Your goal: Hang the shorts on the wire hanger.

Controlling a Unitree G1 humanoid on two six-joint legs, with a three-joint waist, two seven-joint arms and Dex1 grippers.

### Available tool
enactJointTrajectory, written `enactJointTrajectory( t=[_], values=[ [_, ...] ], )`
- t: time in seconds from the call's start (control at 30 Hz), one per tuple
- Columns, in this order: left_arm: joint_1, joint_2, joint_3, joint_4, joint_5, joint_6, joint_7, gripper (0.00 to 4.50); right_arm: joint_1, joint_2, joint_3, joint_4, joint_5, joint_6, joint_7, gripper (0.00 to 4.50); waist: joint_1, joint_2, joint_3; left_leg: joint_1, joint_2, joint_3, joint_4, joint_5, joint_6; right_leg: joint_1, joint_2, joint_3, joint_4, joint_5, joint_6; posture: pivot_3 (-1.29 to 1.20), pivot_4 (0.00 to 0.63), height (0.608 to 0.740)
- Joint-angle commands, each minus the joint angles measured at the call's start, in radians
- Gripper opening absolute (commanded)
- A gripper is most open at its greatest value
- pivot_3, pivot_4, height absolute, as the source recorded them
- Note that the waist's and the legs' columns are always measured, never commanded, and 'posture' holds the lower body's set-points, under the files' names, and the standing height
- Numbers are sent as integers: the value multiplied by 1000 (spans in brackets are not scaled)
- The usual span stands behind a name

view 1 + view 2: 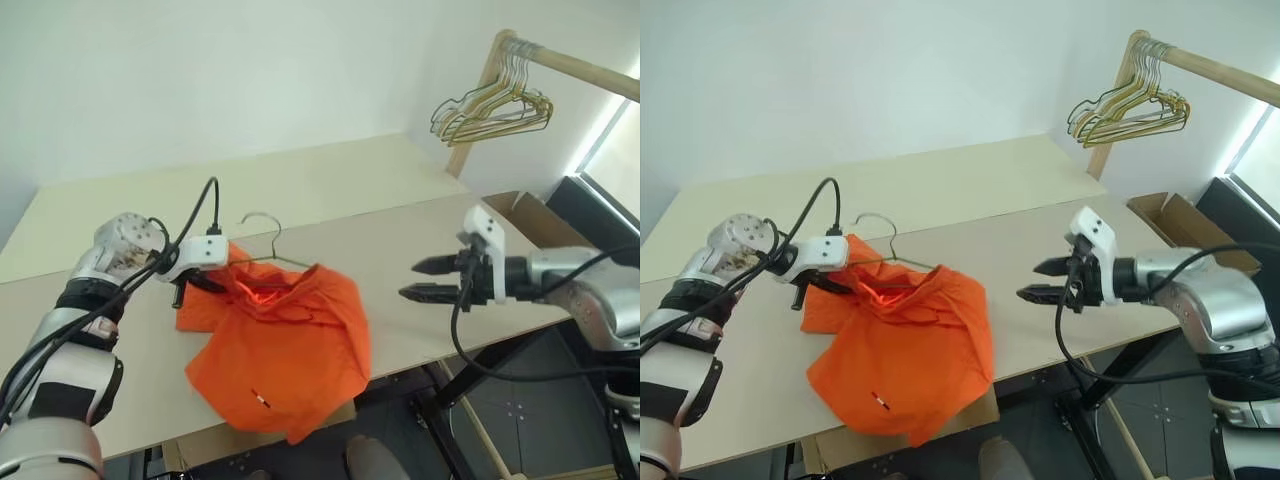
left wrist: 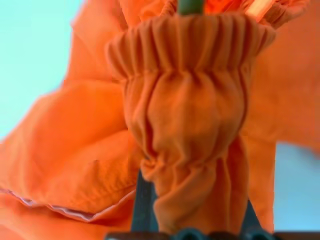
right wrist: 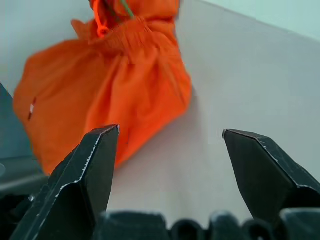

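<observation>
The bright orange soft fabric shorts (image 1: 285,350) are lying crumpled at the near edge of the pale wooden table (image 1: 420,235), and part of the cloth is hanging a little over this edge. The thin olive-grey metal wire hanger (image 1: 262,240) is already partly inside them: its curved hook is standing free above the cloth on the far side, while its lower wire is hidden in the folds near the waistband.

The left tool (image 1: 190,283) is closed tightly on the gathered elastic waistband at the left end of the shorts; in the left wrist view the bunched band is sitting between its black fingers (image 2: 143,200). The right tool (image 1: 1045,282) is standing wide open and holding nothing, well apart from the shorts, above the bare right part of the table.

In my judgement, the shorts are light and very limp, so they are going to sag and slide wherever they are not supported. The elastic waistband is the firmest place to take them, because the gathers give the fingers something thick to pinch. The hanger is stiff but thin and probably slippery, so it may turn or slip out of the cloth. The free tool would do best to take the waistband at its right end.
</observation>
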Motion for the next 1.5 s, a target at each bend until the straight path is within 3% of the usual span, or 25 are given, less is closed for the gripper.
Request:
enactJointTrajectory(
  t=[0.03,0.3,0.63,0.77,1.07,1.23,1.5],
  values=[
    [-62,-11,44,-50,-34,22,-32,0,-159,27,109,-71,-46,143,-99,3894,-3,0,0,0,1,0,0,0,0,0,1,0,0,0,0,-307,0,740],
    [-69,-39,48,-88,-40,31,-54,0,-304,39,383,23,-244,71,-94,3894,0,0,0,-4,-1,0,0,0,0,-4,-2,1,2,0,0,-309,0,740],
    [-69,-45,60,-98,-42,28,-48,0,-401,148,528,248,-382,-71,55,3894,-8,0,0,-4,-2,0,2,0,1,-5,-2,1,6,0,0,-297,0,740],
    [-58,-42,69,-119,-51,34,-50,0,-415,167,555,304,-425,-121,123,3067,-8,0,0,-4,-3,0,2,1,1,-5,-2,1,9,0,0,-288,0,740],
    [-40,-37,85,-142,-71,20,-59,0,-414,171,547,313,-463,-159,246,16,-5,0,0,-4,-3,0,2,0,1,-6,-2,1,11,0,0,-287,0,740],
    [-45,-42,108,-123,-105,-7,-81,0,-401,157,500,298,-415,-117,321,16,-5,0,0,-4,-3,0,2,1,0,-7,-2,1,12,0,0,-286,0,740],
    [-81,-45,228,-78,-250,67,-143,2283,-256,58,323,158,-272,83,318,0,1,0,0,-6,-3,-2,3,1,0,-7,-3,-1,12,0,0,-289,0,740]
  ],
)
